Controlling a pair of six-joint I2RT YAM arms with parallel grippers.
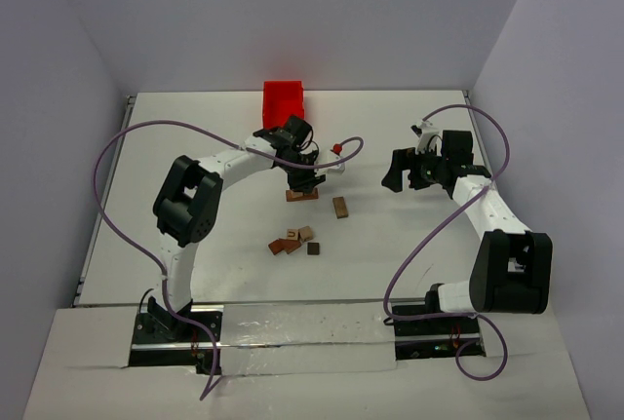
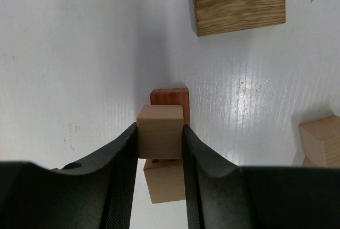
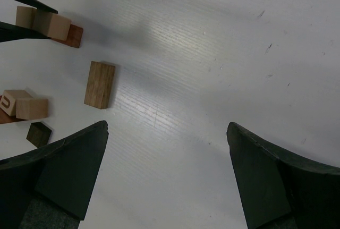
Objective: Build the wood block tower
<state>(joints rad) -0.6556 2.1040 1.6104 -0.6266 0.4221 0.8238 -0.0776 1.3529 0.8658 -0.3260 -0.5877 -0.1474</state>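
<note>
One light tan cube (image 2: 160,133) is pinched between the narrowed fingers of the left gripper (image 1: 306,182), right at the wood block tower (image 1: 302,195), which sits mid-table near a red bin (image 1: 284,98): a reddish-brown flat block (image 2: 170,96) and a second tan cube (image 2: 166,181). The right gripper (image 3: 167,128) hangs spread wide, holding nothing, well apart over the white table (image 3: 223,37).

We are seeing bare table (image 1: 390,118) around the right gripper (image 3: 166,128), giving free passage there. Beside the left gripper (image 2: 161,128), the brown plank (image 2: 239,6) and the loose blocks (image 1: 292,242) are crowding the near side, and the red bin (image 1: 284,98) is standing behind it.
</note>
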